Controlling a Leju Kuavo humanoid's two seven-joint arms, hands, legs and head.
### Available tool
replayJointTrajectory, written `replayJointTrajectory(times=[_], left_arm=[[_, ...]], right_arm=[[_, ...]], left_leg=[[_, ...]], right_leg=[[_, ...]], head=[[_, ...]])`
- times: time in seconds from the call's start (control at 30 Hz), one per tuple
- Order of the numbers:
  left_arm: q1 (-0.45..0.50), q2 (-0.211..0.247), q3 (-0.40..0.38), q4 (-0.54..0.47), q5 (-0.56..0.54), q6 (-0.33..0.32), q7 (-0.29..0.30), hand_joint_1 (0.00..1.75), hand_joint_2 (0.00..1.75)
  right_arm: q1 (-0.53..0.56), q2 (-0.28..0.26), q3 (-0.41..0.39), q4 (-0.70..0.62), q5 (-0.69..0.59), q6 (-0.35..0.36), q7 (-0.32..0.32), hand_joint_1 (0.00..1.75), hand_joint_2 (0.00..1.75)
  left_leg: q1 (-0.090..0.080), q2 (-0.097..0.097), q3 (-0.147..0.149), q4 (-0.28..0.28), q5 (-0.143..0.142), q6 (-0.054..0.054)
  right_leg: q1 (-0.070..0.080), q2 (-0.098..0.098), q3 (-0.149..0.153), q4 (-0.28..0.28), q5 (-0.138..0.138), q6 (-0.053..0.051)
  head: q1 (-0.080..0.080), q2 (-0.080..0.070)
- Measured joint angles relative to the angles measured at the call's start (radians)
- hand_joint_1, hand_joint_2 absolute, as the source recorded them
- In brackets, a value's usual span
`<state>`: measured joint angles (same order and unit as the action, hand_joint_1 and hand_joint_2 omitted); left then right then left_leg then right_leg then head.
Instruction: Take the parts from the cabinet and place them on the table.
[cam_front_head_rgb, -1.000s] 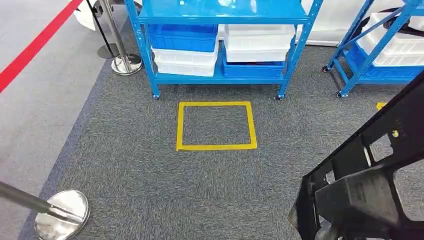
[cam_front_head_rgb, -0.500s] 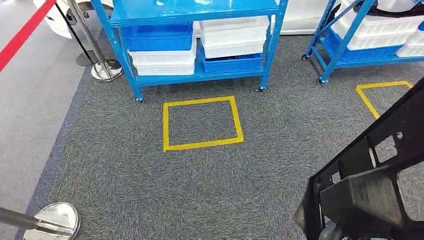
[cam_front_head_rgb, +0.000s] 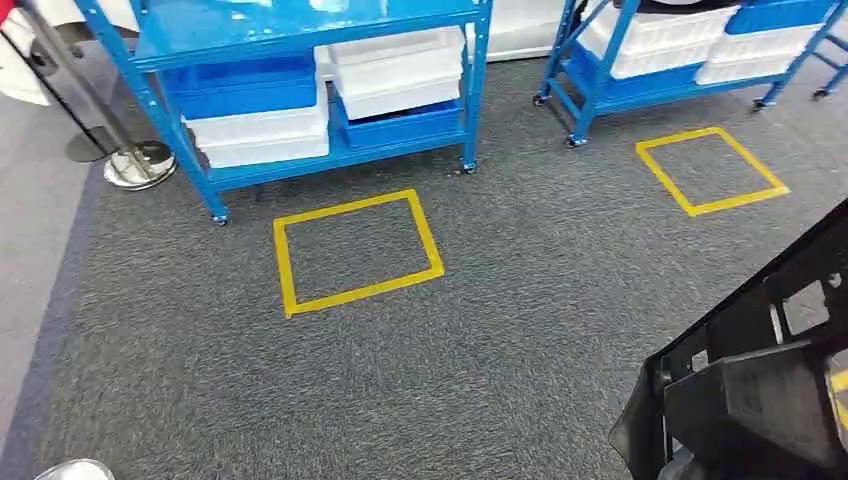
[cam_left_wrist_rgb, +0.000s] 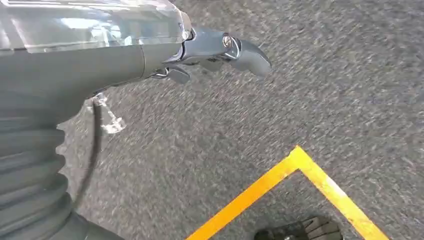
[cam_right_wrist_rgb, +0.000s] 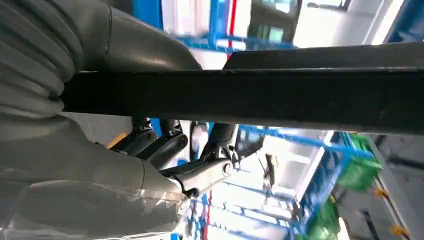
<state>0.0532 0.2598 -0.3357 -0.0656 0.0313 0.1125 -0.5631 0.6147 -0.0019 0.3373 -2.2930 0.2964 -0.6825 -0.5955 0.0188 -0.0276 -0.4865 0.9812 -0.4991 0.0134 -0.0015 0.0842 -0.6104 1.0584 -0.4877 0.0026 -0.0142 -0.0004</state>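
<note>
Down at the lower right of the head view, the black plastic part (cam_front_head_rgb: 760, 390) fills the corner above the grey carpet (cam_front_head_rgb: 480, 340); the right hand (cam_right_wrist_rgb: 165, 155) holds it, its fingers (cam_right_wrist_rgb: 150, 142) curled up against the part's long dark bar (cam_right_wrist_rgb: 250, 97); the left hand (cam_left_wrist_rgb: 200, 55) hangs over the carpet beside a yellow tape line (cam_left_wrist_rgb: 280, 185), fingers loosely bent and holding nothing; ahead stands the blue rack (cam_front_head_rgb: 300, 25) with white and blue bins (cam_front_head_rgb: 390, 75); a yellow tape square (cam_front_head_rgb: 355, 250) lies before it.
</note>
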Motion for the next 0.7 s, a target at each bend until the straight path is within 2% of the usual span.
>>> replayJointTrajectory(times=[0.03, 0.07, 0.1, 0.13, 0.17, 0.2, 0.23, 0.27, 0.3, 0.33, 0.37, 0.43, 0.47, 0.5, 0.53, 0.57, 0.6, 0.63, 0.67, 0.7], left_arm=[[0.001, 0.0, -0.003, 0.0, 0.002, 0.002, -0.002, 0.0, 1.75], [0.005, -0.001, -0.005, 0.0, 0.003, 0.002, -0.002, 0.0, 1.75], [0.009, -0.002, -0.005, 0.0, 0.006, 0.003, -0.002, 0.0, 1.75], [0.009, -0.002, -0.006, 0.0, 0.008, 0.003, -0.002, 0.0, 1.75], [0.009, -0.002, -0.007, 0.0, 0.008, 0.003, -0.002, 0.0, 1.75], [0.008, -0.002, -0.011, 0.0, 0.008, 0.003, -0.002, 0.0, 1.75], [0.004, -0.002, -0.014, 0.0, 0.008, 0.003, -0.002, 0.0, 1.75], [0.001, -0.004, -0.016, 0.0, 0.009, 0.003, -0.002, 0.0, 1.75], [0.0, -0.004, -0.018, 0.0, 0.009, 0.003, -0.002, 0.0, 1.75], [0.0, -0.005, -0.02, 0.0, 0.01, 0.003, -0.002, 0.0, 1.75], [-0.001, -0.003, -0.021, 0.0, 0.01, 0.003, -0.002, 0.0, 1.75], [-0.007, -0.003, -0.022, 0.0, 0.01, 0.003, -0.002, 0.0, 1.75], [-0.009, -0.003, -0.023, 0.0, 0.01, 0.003, -0.002, 0.0, 1.75], [-0.009, -0.004, -0.024, 0.0, 0.011, 0.003, -0.003, 0.0, 1.75], [-0.008, -0.004, -0.027, 0.0, 0.011, 0.003, -0.004, 0.0, 1.75], [-0.004, -0.003, -0.029, 0.0, 0.011, 0.003, -0.003, 0.0, 1.75], [0.0, -0.002, -0.03, 0.0, 0.012, 0.003, -0.003, 0.0, 1.75], [0.0, -0.002, -0.032, 0.0, 0.012, 0.003, -0.003, 0.0, 1.75], [0.0, -0.002, -0.034, 0.0, 0.013, 0.002, -0.003, 0.0, 1.75], [-0.001, -0.002, -0.037, 0.0, 0.014, 0.002, -0.003, 0.0, 1.75]], right_arm=[[-0.001, 0.002, -0.005, -0.005, -0.003, 0.0, -0.003, 1.75, 1.75], [0.0, 0.002, -0.011, -0.006, -0.007, 0.0, -0.006, 1.75, 1.75], [0.002, 0.003, -0.015, -0.006, -0.013, 0.0, -0.007, 1.75, 1.75], [0.005, 0.003, -0.019, -0.006, -0.016, 0.0, -0.008, 1.75, 1.75], [0.008, 0.005, -0.023, -0.006, -0.017, 0.0, -0.008, 1.75, 1.75], [0.01, 0.005, -0.028, -0.006, -0.017, 0.0, -0.01, 1.75, 1.75], [0.013, 0.005, -0.029, -0.007, -0.017, 0.0, -0.011, 1.75, 1.75], [0.015, 0.005, -0.029, -0.009, -0.017, 0.0, -0.011, 1.75, 1.75], [0.015, 0.006, -0.03, -0.013, -0.017, 0.0, -0.013, 1.75, 1.75], [0.014, 0.006, -0.032, -0.014, -0.017, 0.0, -0.015, 1.75, 1.75], [0.017, 0.008, -0.034, -0.017, -0.017, 0.0, -0.019, 1.75, 1.75], [0.021, 0.011, -0.036, -0.019, -0.017, 0.0, -0.022, 1.75, 1.75], [0.023, 0.014, -0.037, -0.023, -0.017, 0.0, -0.024, 1.75, 1.75], [0.025, 0.017, -0.038, -0.026, -0.017, 0.0, -0.027, 1.75, 1.75], [0.025, 0.019, -0.039, -0.029, -0.017, 0.0, -0.029, 1.75, 1.75], [0.025, 0.022, -0.04, -0.029, -0.017, 0.0, -0.032, 1.75, 1.75], [0.026, 0.023, -0.042, -0.03, -0.017, 0.0, -0.035, 1.75, 1.75], [0.026, 0.023, -0.045, -0.03, -0.017, 0.0, -0.037, 1.75, 1.75], [0.026, 0.023, -0.046, -0.03, -0.017, 0.0, -0.039, 1.75, 1.75], [0.027, 0.024, -0.048, -0.03, -0.017, 0.0, -0.041, 1.75, 1.75]], left_leg=[[0.0, 0.015, -0.003, 0.0, 0.003, 0.004], [-0.001, 0.031, -0.006, 0.001, 0.003, 0.004], [-0.002, 0.048, -0.01, 0.002, 0.003, 0.004], [-0.002, 0.062, -0.012, 0.004, 0.003, 0.004], [-0.002, 0.078, -0.014, 0.005, 0.002, 0.003], [-0.002, 0.092, -0.013, 0.006, -0.001, 0.0], [-0.002, 0.103, -0.011, 0.007, -0.003, -0.003], [-0.002, 0.113, -0.008, 0.008, -0.005, -0.007], [-0.005, 0.122, 0.002, 0.011, -0.009, -0.013], [-0.01, 0.13, 0.002, 0.015, -0.015, -0.021], [-0.011, 0.136, 0.005, 0.014, -0.017, -0.027], [-0.009, 0.159, 0.016, 0.009, -0.017, -0.037], [-0.007, 0.161, 0.016, 0.013, -0.022, -0.044], [-0.002, 0.113, 0.01, 0.032, -0.043, -0.05], [0.0, 0.07, -0.013, 0.085, -0.084, -0.052], [0.0, 0.048, -0.047, 0.163, -0.128, -0.054], [0.0, 0.038, -0.085, 0.247, -0.164, -0.056], [0.0, 0.036, -0.116, 0.31, -0.181, -0.057], [0.001, 0.036, -0.126, 0.325, -0.17, -0.057], [0.001, 0.035, -0.114, 0.293, -0.137, -0.056]], right_leg=[[0.0, -0.044, -0.03, 0.062, -0.047, 0.004], [-0.003, -0.067, -0.066, 0.145, -0.092, 0.01], [-0.006, -0.074, -0.101, 0.225, -0.125, 0.015], [-0.008, -0.077, -0.121, 0.273, -0.139, 0.018], [-0.012, -0.08, -0.119, 0.277, -0.128, 0.022], [-0.014, -0.084, -0.089, 0.226, -0.095, 0.023], [-0.015, -0.093, -0.036, 0.138, -0.055, 0.023], [-0.014, -0.115, 0.022, 0.041, -0.022, 0.02], [-0.009, -0.174, 0.065, -0.036, -0.018, 0.011], [-0.005, -0.171, 0.066, -0.038, -0.015, 0.007], [-0.004, -0.153, 0.064, -0.036, -0.014, 0.002], [0.0, -0.131, 0.058, -0.035, -0.014, -0.007], [-0.01, -0.119, 0.062, -0.046, -0.005, -0.018], [-0.011, -0.112, 0.06, -0.05, -0.001, -0.024], [-0.011, -0.102, 0.057, -0.05, 0.002, -0.03], [-0.011, -0.09, 0.054, -0.049, 0.004, -0.032], [-0.01, -0.076, 0.051, -0.049, 0.005, -0.034], [-0.008, -0.062, 0.049, -0.047, 0.006, -0.034], [-0.008, -0.049, 0.048, -0.045, 0.006, -0.034], [-0.008, -0.037, 0.049, -0.042, 0.005, -0.034]], head=[[0.007, 0.0], [0.007, 0.0], [0.007, 0.0], [0.007, 0.0], [0.007, 0.0], [0.007, 0.0], [0.007, 0.0], [0.007, 0.0], [0.007, 0.0], [0.004, 0.0], [0.003, 0.0], [0.002, 0.0], [0.003, 0.0], [0.0, 0.0], [-0.003, 0.0], [-0.003, 0.0], [-0.003, 0.0], [-0.003, 0.0], [-0.002, 0.0], [-0.003, 0.0]])
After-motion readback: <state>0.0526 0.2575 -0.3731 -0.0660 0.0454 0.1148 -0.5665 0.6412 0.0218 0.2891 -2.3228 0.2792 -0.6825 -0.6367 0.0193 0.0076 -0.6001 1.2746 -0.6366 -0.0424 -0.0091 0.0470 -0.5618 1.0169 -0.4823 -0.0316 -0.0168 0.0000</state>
